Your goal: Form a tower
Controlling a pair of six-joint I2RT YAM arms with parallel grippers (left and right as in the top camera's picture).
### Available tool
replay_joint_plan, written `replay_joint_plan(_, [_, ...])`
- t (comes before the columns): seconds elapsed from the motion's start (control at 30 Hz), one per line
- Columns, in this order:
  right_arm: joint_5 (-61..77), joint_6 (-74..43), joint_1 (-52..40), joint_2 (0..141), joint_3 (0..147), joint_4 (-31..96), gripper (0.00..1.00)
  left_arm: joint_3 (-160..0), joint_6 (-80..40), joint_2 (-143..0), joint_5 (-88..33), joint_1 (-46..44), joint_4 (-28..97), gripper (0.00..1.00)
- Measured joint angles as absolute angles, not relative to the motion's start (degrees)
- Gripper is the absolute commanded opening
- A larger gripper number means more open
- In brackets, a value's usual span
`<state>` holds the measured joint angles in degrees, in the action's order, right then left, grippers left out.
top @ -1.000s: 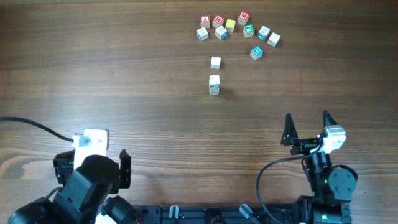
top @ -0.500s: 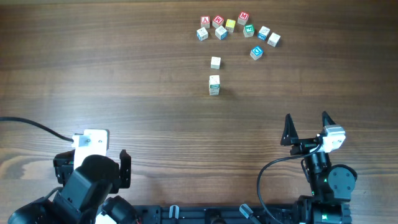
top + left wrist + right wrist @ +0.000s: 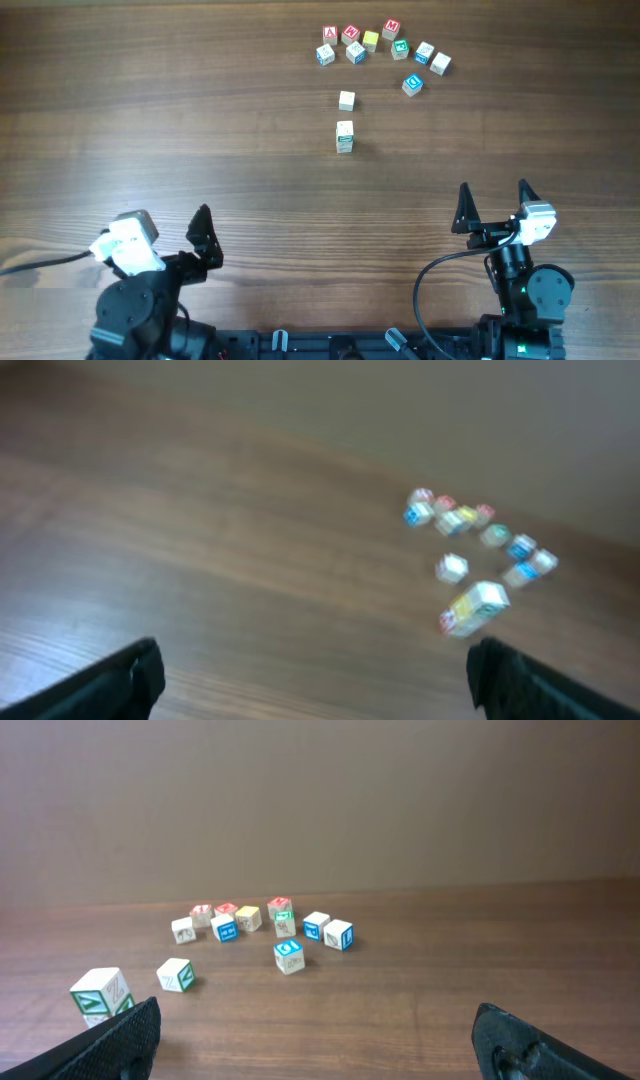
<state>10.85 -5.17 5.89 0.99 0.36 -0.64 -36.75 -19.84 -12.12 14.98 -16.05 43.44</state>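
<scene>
Wooden table carries the tower toward 12 o'clock, set apart from loose cubes at 1 o'clock, presumably for clearance; my left gripper and right gripper wait spread, empty.

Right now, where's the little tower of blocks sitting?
In the overhead view the tower stands slightly right of centre, directly below a lone pale cube in the picture, with the cube cluster above that.

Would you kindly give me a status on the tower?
Left gripper, right gripper: jaws open, empty. Tower standing, untouched. Loose cubes beyond it. Nothing blocking.
</scene>
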Motion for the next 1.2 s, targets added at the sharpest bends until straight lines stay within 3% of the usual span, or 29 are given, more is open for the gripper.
replay_joint_plan(0.1, [10.83,-5.17,5.89,0.99,0.36,-0.64,1.0,-22.63,-12.51,-4.47,7.84,-10.0,23.55,1.0])
replay_joint_plan(0.37, [10.83,-5.17,5.89,0.99,0.34,-0.62,1.0,-2.94,-7.49,-0.78,3.03,-2.24,1.87,1.0])
replay_joint_plan(1.2, [10.83,-5.17,5.89,0.99,0.36,-0.6,1.0,-0.64,-6.26,-0.78,0.69,0.56,4.14,1.0])
